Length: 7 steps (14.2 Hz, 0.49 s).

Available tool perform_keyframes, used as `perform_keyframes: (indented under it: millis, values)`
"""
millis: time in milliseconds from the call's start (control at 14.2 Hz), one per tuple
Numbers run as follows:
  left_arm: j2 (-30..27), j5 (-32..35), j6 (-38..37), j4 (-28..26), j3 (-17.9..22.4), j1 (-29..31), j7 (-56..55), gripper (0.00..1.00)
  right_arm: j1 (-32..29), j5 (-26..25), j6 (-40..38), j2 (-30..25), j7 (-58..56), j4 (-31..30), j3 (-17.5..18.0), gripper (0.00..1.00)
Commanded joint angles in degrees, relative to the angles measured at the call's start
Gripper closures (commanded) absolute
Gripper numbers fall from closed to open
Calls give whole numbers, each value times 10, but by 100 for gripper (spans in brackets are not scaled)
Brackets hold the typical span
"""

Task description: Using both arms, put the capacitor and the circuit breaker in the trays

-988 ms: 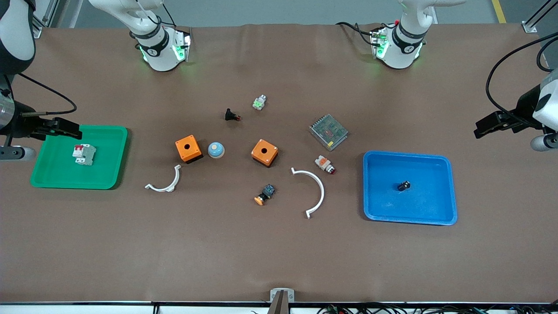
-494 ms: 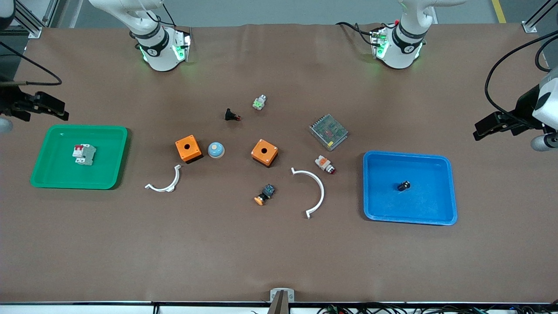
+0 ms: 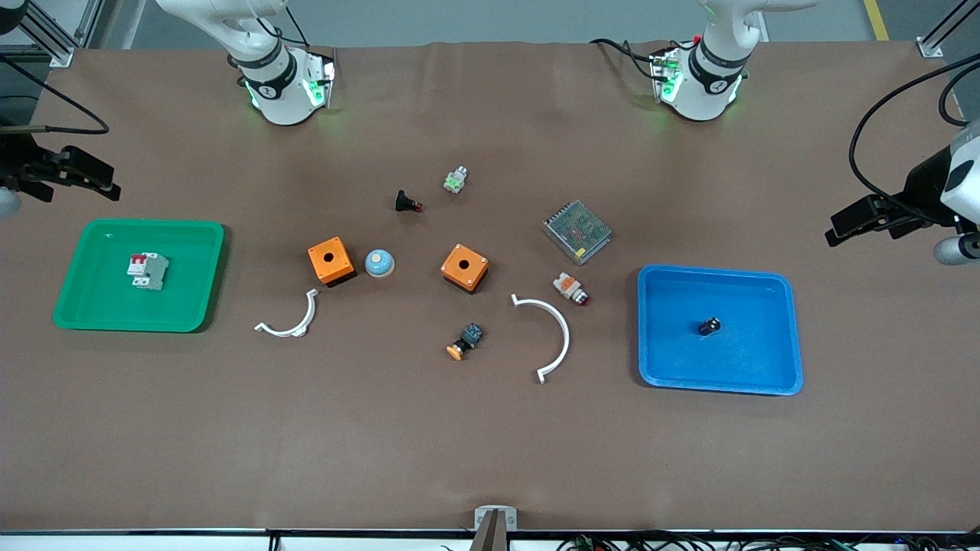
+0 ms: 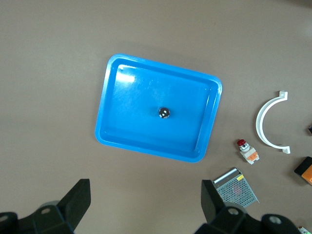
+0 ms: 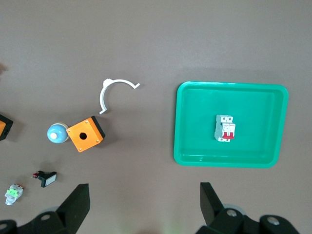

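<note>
**Green tray holds the breaker, blue tray holds the capacitor**

Green plastic frames the circuit breaker point(image 3: 148, 272), which lies flat in the green tray point(image 3: 92, 314) at the right arm's end of the table, its red levers at one end. The capacitor point(image 3: 709, 326) sits near the middle of the blue tray point(image 3: 766, 375) at the left arm's end.

The right gripper point(image 3: 96, 177) hangs in the air over the bare table just off the green tray, fingers point(image 5: 73, 207) spread wide and holding nothing. The left gripper point(image 3: 842, 228) hangs over the table beside the blue tray, fingers point(image 4: 78, 204) likewise wide apart and empty.

Between the trays lie two orange boxes point(image 3: 331, 261) point(image 3: 464, 268) with a blue dome button point(image 3: 379, 263) between them, two white curved clips point(image 3: 291, 321) point(image 3: 547, 333), a metal mesh-topped module point(image 3: 577, 231), a white-orange push button point(image 3: 571, 288), an orange-capped button point(image 3: 464, 342), a black button piece point(image 3: 406, 203) and a small green-lit part point(image 3: 455, 180)
</note>
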Motion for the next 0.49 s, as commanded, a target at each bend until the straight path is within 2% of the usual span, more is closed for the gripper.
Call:
perform_keyframes:
  millis: [0,424]
  values:
    - [-2,6,2,16,0,-2,16,0,-6,10,14,-18,-2,-16,4,0]
    - [-2,19,2,16,-9,-3,16,0,-6,14,35,-30,-2,-31,3,0]
